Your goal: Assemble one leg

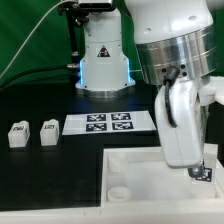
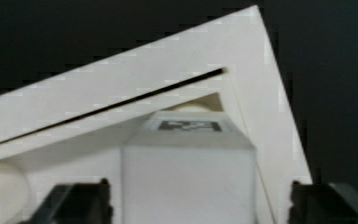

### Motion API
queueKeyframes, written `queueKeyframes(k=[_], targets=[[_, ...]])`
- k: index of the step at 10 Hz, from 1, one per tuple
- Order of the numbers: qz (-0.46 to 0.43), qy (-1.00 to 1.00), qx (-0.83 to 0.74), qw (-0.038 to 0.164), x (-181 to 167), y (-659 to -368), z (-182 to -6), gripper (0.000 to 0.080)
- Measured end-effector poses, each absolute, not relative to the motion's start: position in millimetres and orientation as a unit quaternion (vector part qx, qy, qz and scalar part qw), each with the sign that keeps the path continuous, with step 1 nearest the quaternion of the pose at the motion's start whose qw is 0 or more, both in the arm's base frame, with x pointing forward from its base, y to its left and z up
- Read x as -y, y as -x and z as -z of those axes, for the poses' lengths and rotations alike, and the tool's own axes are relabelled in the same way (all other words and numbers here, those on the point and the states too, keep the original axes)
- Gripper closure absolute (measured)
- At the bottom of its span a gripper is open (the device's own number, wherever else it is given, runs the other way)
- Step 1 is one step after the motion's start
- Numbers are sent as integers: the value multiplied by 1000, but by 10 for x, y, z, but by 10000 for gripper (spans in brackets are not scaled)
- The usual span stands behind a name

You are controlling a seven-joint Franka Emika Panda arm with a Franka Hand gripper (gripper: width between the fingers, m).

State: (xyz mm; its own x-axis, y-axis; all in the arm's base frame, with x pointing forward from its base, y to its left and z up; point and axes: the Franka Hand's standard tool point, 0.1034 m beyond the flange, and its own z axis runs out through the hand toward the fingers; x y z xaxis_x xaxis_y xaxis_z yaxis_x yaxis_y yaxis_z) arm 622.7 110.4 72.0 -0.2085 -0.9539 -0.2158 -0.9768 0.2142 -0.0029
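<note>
Wrist view first: your gripper point(image 2: 185, 205) has its two dark fingers point(image 2: 78, 203) set wide apart at either side of a white leg point(image 2: 185, 165). That leg stands between them with its black-and-white tag point(image 2: 190, 125) facing the camera. You cannot tell from here whether the pads touch the leg's sides. Behind the leg you see the corner of the large white panel point(image 2: 247, 70), and a round white part point(image 2: 7, 190) shows beside the leg.

From the exterior view, your gripper point(image 1: 200, 170) hangs low over the panel point(image 1: 135, 170) at the exterior view's right, a tagged piece just showing at its tip. Farther back, the marker board point(image 1: 108, 123) lies flat on the black table point(image 1: 40, 170). Two more legs point(image 1: 18, 134) point(image 1: 50, 132) lie side by side toward the exterior view's left, well apart from the gripper.
</note>
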Motion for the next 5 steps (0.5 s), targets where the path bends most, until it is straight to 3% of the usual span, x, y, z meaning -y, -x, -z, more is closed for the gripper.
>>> queueKeyframes(k=[1,5], targets=[[-65,663,-741,85,-1164,-6200,-713,180],[-44,806,-583,91,-1174,-6184,-704,151]])
